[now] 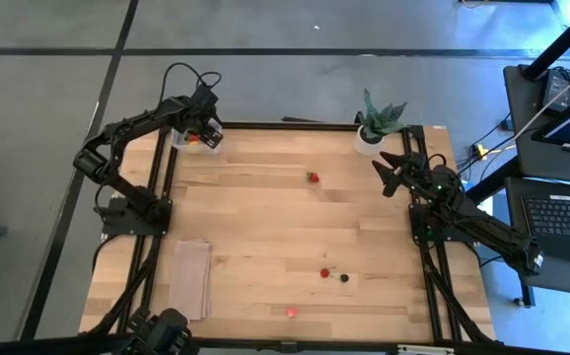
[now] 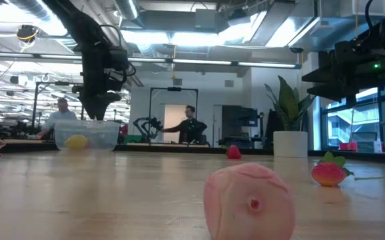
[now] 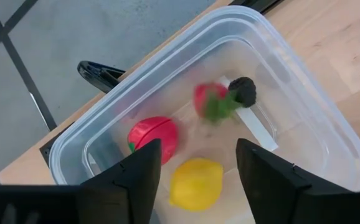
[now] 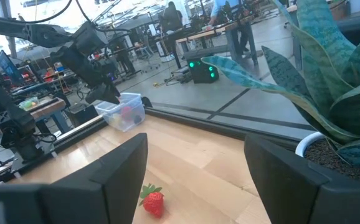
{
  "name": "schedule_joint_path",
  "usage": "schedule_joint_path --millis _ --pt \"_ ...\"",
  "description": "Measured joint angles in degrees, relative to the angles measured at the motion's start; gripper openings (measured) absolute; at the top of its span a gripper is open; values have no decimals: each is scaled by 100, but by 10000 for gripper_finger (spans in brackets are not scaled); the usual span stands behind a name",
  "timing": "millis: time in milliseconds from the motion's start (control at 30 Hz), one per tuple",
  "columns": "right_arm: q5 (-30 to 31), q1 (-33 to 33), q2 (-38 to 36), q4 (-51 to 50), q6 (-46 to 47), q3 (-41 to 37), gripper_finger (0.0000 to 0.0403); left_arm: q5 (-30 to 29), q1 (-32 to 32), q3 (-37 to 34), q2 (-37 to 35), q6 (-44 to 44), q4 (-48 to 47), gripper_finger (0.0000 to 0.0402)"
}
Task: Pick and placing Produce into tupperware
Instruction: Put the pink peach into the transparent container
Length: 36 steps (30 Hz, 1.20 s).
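Note:
The clear tupperware (image 1: 198, 140) stands on the table's far left corner. In it lie a red piece (image 3: 152, 134), a yellow one (image 3: 195, 183), a dark berry (image 3: 242, 90) and a blurred strawberry (image 3: 212, 102). My left gripper (image 3: 198, 149) hangs open just above it, pointing steeply down, with nothing between its fingers. On the table lie a strawberry (image 1: 313, 177) in the middle, another strawberry (image 1: 325, 272) beside a dark berry (image 1: 344, 277), and a pink-red piece (image 1: 292, 312) near the front edge. My right gripper (image 4: 195, 180) waits open and level at the table's right edge.
A spiky green plant in a white pot (image 1: 379, 123) stands at the far right, close to my right gripper. A tan cloth (image 1: 191, 278) lies flat at the near left. A laptop (image 1: 561, 212) sits beyond the right edge. People show in the room behind.

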Motion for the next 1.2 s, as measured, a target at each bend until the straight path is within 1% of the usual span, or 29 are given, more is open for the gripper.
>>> schedule_joint_path --millis 200,300,367,433,500,567,600,633,700,867,967,1200 --pt "0 0 0 2 3 0 269 41 -44 0 -65 59 -25 214" --pt "0 0 0 2 115 0 269 247 -273 7 -426 282 256 213" --pt "-2 0 0 2 129 0 269 546 -484 75 -725 292 489 211" --pt "-1 0 0 2 127 0 269 1254 -735 164 -1016 309 697 210" --pt "0 0 0 2 127 0 269 2267 -1041 232 -1316 398 857 212" --pt "-2 0 0 2 125 0 269 3230 -1482 258 -1582 615 1020 213" --pt "0 0 2 2 125 0 269 3580 -1756 258 -1662 694 1064 214" --pt "-1 0 1 2 121 0 269 3758 -2059 258 -1722 720 1164 214" --pt "-1 0 0 1 114 0 269 3747 -2675 256 -1798 718 1284 213" --pt "-2 0 0 2 111 0 269 2876 -4117 254 -1734 576 1683 209" --pt "-2 0 0 2 125 0 269 2557 -4721 254 -1575 457 1916 209" --pt "-2 0 0 2 134 0 269 2489 -5798 251 -969 403 2614 209"
